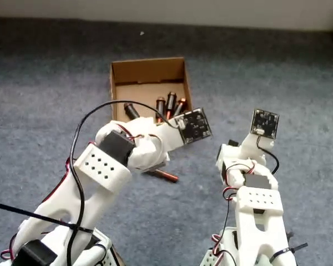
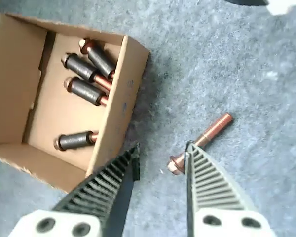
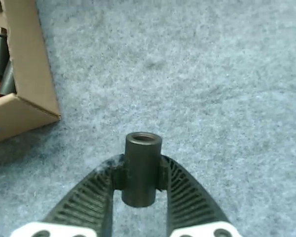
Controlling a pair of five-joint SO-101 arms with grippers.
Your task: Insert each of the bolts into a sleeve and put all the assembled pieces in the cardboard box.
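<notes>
Up at the upper centre of the high view, the cardboard box [image 1: 147, 69] holds four assembled pieces [image 2: 84, 91] lying flat. Mid-frame, a bare bolt [image 2: 202, 140] lies crosswise on the carpet [image 1: 266, 66], half hidden under the left arm [image 1: 100, 166], its head beside the released left gripper [image 2: 160, 155]. The right gripper [image 3: 139, 164] clenches a dark sleeve [image 3: 143, 143], bore facing its camera
</notes>
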